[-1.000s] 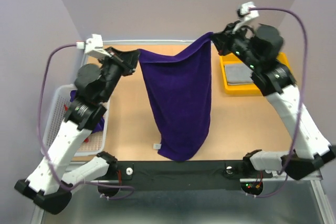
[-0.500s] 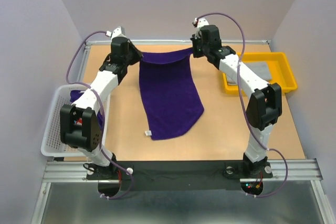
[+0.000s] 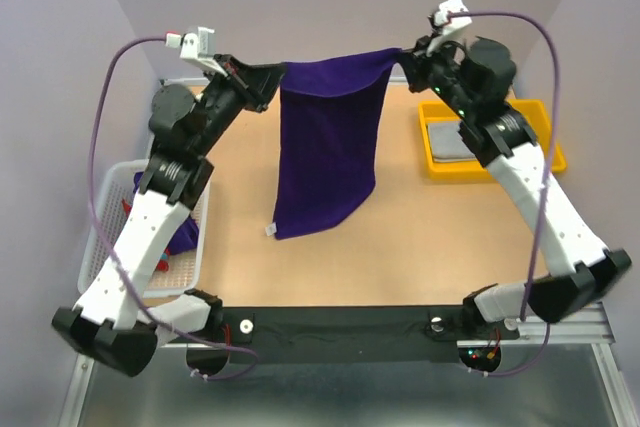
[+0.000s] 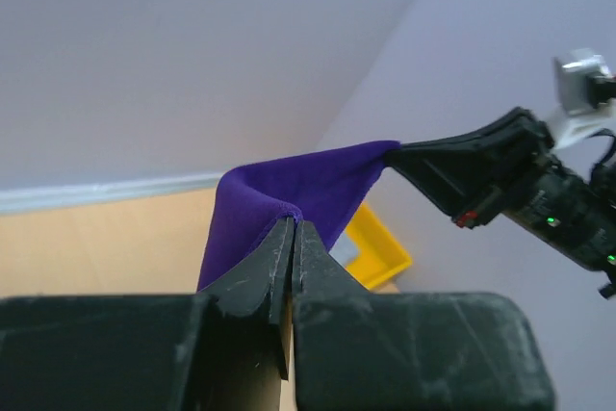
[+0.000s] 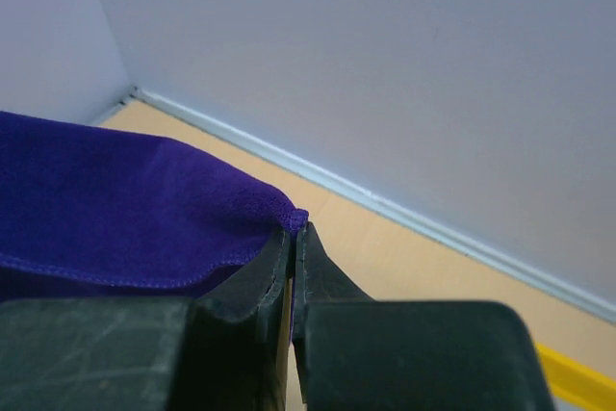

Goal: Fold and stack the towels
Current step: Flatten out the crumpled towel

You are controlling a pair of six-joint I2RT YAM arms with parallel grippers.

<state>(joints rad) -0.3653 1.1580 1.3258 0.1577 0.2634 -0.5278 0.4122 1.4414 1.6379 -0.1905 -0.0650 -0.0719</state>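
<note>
Purple towel (image 3: 328,147) in midair, top corners between left fingers (image 4: 269,262) and right fingers (image 5: 272,262)

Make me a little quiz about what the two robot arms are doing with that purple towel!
1. True or false: the purple towel is already folded into a neat square.
2. What pinches its top corners? A: only the left gripper. B: only the right gripper. C: both.
3. Fill in: the grey towel lies in the yellow ____.

Key: 1 false, it hangs spread open. 2 C. 3 tray.
</note>
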